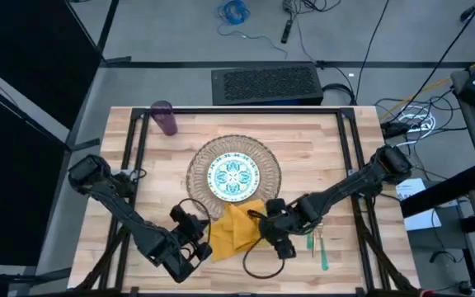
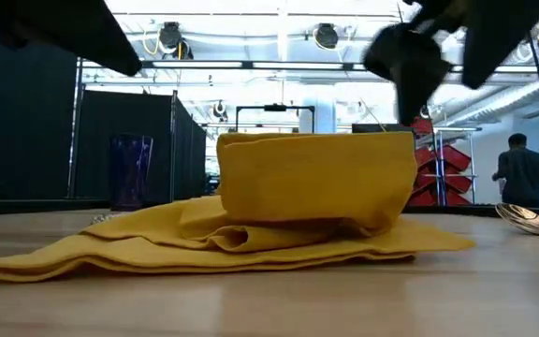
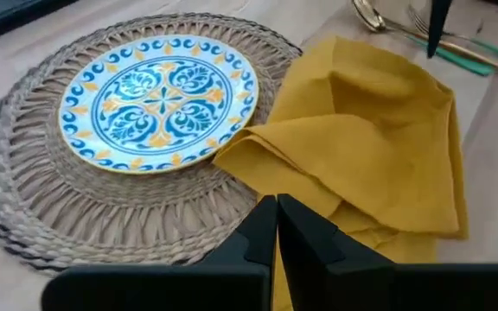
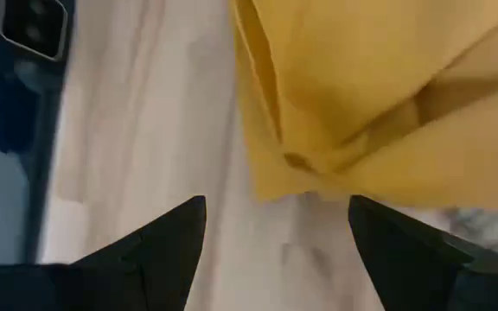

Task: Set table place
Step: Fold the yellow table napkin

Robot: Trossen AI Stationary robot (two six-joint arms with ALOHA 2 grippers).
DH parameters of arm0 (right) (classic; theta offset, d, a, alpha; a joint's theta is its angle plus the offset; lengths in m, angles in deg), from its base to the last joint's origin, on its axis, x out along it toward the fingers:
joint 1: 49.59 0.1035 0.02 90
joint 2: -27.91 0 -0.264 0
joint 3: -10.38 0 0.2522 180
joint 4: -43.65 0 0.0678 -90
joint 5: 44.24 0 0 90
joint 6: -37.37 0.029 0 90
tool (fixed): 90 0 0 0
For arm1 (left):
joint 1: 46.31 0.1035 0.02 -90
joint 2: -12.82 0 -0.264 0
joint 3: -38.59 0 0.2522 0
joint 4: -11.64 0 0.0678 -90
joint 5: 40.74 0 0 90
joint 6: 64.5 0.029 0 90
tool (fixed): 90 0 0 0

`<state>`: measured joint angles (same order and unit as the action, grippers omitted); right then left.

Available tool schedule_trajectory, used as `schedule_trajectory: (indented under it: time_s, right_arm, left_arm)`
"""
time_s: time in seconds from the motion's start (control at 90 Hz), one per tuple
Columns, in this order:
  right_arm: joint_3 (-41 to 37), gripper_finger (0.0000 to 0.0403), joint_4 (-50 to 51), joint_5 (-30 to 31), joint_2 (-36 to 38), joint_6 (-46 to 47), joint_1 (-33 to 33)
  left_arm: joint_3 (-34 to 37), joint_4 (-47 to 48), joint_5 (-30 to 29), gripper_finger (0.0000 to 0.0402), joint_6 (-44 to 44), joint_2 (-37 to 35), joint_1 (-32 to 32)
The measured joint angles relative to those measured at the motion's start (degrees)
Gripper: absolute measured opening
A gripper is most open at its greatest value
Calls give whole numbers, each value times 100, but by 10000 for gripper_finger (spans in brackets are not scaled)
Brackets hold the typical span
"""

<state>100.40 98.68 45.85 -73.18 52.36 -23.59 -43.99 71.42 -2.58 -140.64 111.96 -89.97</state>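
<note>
Mustard napkin (image 1: 233, 228) lying crumpled on the wood surface (image 1: 320, 144), near the front edge, its upper corner lapping onto the rim of the woven mat (image 1: 199, 165). Partly folded over itself, with a raised hump in the middle as seen from the low view (image 2: 316, 183). Lies between the two pincers.

Left pincer (image 1: 196, 233) just beside the napkin's left edge, pointing toward it; in the left wrist view, fingers (image 3: 262, 233) pressed together with no gap, clenched on nothing, tips well above the cloth (image 3: 379, 147), not touching it.

Right pincer (image 1: 277, 238) at the napkin's right edge, well above the surface. In the right wrist view, fingers (image 4: 167, 238) spread wide, released, holding nothing, with the napkin's folded edge (image 4: 361, 95) just ahead of the tips and bare wood between them.

Small teal-patterned plate (image 1: 234, 175) centred on the mat, behind the napkin and apart from both pincers. Fork (image 1: 310, 241) and spoon (image 1: 321, 247) with teal handles lying on the surface just right of the right pincer, side by side. Purple cup (image 1: 164, 117) upright at the far left part of the surface, well apart from everything else.
</note>
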Motion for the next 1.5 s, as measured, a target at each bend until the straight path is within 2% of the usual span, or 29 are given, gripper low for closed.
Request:
schedule_trajectory:
  time_s: [0.2,0.644,0.789,1.0,1.033,1.256,1.5]
  right_arm:
    - [276,270,-381,-50,-416,-767,3]
    - [287,261,-987,10,-1179,-1141,-25]
    - [287,204,-1046,28,-1216,-1080,-91]
    - [287,33,-1141,-25,-1216,-1008,-140]
    - [287,18,-1150,-25,-1216,-1050,-140]
    - [280,0,-1427,386,-1112,-678,-140]
    - [280,0,-1273,1275,-163,-190,-98]
  left_arm:
    - [-2,-413,105,0,2,0,57]
    - [-2,-720,244,0,-4,0,51]
    - [-2,-785,456,0,-2,0,39]
    - [-2,-781,470,0,-2,0,37]
    - [-3,-783,470,0,-2,0,37]
    - [-5,-744,477,0,1,0,37]
    - [-7,-741,767,0,2,0,37]
